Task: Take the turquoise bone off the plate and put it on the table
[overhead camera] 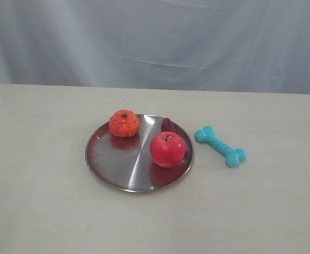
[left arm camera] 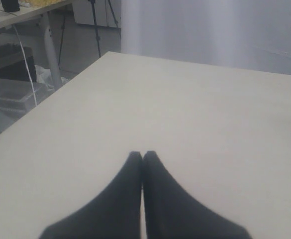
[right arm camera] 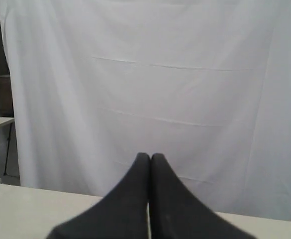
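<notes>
The turquoise bone [overhead camera: 220, 146] lies flat on the cream table [overhead camera: 43, 201], just right of the steel plate [overhead camera: 112, 161] and apart from its rim. Neither arm shows in the exterior view. My left gripper [left arm camera: 143, 154] is shut with nothing between its black fingers, over bare tabletop. My right gripper [right arm camera: 150, 157] is also shut and empty, pointing at the white curtain above the table's far edge. Neither wrist view shows the bone or the plate.
On the plate sit a red apple [overhead camera: 167, 149], an orange pumpkin-like toy [overhead camera: 124, 123] and a dark purple thing [overhead camera: 168, 126] half hidden behind the apple. A white curtain [overhead camera: 155, 37] backs the table. Off the table's edge stands a clear bin [left arm camera: 8, 94].
</notes>
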You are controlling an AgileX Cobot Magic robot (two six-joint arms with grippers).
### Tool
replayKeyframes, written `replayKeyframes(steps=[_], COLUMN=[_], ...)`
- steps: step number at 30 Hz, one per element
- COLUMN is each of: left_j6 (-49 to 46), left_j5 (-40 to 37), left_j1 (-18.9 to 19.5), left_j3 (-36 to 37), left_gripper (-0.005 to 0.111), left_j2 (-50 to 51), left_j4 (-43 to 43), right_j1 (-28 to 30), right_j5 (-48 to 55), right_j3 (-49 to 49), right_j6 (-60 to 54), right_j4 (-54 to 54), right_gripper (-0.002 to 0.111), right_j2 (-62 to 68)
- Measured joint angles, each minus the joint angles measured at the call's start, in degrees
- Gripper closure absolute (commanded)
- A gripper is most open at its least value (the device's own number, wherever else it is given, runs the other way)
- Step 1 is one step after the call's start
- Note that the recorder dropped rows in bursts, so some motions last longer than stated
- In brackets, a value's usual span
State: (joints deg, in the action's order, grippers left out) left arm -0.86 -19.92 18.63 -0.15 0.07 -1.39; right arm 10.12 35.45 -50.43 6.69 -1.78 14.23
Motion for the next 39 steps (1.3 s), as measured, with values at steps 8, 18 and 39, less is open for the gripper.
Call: replayKeyframes(steps=[8,18,39], left_j6=[0.0,0.0,0.0], left_j5=[0.0,0.0,0.0], left_j1=[0.0,0.0,0.0], left_j3=[0.0,0.0,0.0], left_gripper=[0.107,0.107,0.107], left_j2=[0.0,0.0,0.0], left_j4=[0.0,0.0,0.0], right_j1=[0.0,3.7,6.1], right_j5=[-0.2,-0.8,-25.2], right_j3=[0.3,1.2,49.6], right_j6=[0.2,0.2,2.7], right_j4=[0.4,-1.9,-4.1], right_gripper=[0.109,0.109,0.109], right_j2=[-6.6,-14.2,-13.9])
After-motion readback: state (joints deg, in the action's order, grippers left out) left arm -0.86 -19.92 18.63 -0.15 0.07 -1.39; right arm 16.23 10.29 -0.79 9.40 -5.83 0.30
